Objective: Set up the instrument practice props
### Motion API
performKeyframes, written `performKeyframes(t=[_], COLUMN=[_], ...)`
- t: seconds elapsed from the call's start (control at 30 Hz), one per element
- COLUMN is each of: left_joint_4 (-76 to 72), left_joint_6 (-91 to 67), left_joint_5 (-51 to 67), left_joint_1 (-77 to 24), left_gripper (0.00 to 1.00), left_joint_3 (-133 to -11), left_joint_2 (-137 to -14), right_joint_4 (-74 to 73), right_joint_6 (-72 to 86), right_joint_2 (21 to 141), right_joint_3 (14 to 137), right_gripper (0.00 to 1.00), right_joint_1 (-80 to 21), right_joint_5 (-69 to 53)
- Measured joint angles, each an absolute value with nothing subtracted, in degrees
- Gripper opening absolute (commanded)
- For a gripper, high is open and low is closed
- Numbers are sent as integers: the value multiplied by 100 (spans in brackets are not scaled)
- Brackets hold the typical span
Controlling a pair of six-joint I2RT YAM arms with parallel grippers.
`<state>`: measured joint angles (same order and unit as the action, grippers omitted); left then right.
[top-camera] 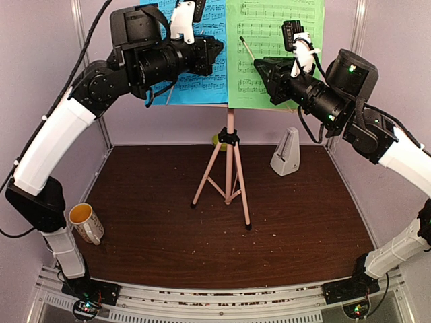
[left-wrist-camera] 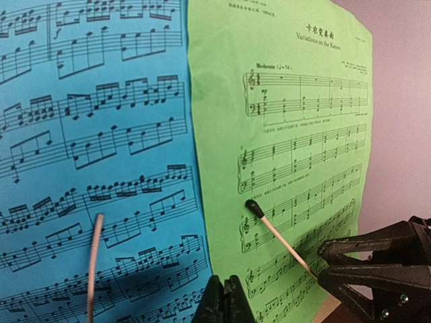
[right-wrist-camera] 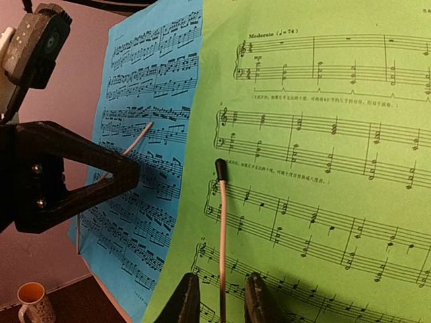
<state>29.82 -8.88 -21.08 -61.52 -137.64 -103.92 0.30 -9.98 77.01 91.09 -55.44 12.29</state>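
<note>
Both sheets are up on the music stand (top-camera: 230,168): blue sheet (top-camera: 195,87) left, green sheet (top-camera: 269,27) right. The metronome (top-camera: 287,153) stands on the counter (top-camera: 168,229), right of the stand. The step looks like pinning the pages. The right hand (right-wrist-camera: 222,296) is slightly spread around the clip wire (right-wrist-camera: 221,215) lying on the green sheet. The left hand (left-wrist-camera: 225,299) is pressed together, empty. Next, the right hand should back straight off without snagging the wire.

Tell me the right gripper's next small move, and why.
Probably draw the right gripper straight back from the green paper music sheet. Its jaws stand apart on either side of the thin pink black-tipped retaining rod, which already appears to lie against the sheet, so nothing seems left to hold.
</note>
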Motion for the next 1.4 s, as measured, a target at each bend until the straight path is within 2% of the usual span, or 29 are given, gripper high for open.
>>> performKeyframes(t=[0.2,0.33,0.4,0.6,0.7,0.87,1.0,1.4], left_joint_4=[2947,2834,2720,2355,2182,1782,1568,1026], left_joint_6=[-801,-707,-639,-510,-489,-438,-484,-1693], left_joint_5=[-2206,-2211,-2204,-2086,-2051,-1916,-1653,-626], left_joint_1=[-6198,-6276,-6324,-6383,-6386,-6383,-6267,-4864], left_gripper=[0,0,0,0,0,15,20,29], left_joint_3=[-13576,-13380,-13166,-12154,-11640,-10678,-9843,-7290], left_joint_2=[-10088,-9942,-9835,-9233,-8827,-8009,-7321,-5953], right_joint_4=[25,19,27,3,-54,-224,-523,-941], right_joint_6=[-974,-965,-952,-910,-856,-692,-462,596], right_joint_2=[7701,7649,7568,7199,6967,6501,6093,4235], right_joint_3=[9109,9109,9098,9063,9015,8685,8311,5559], right_gripper=[35,48,58,75,79,85,92,96], right_joint_1=[-5546,-5546,-5546,-5546,-5546,-5546,-5546,-5448], right_joint_5=[1271,1221,1164,993,908,810,816,1575])
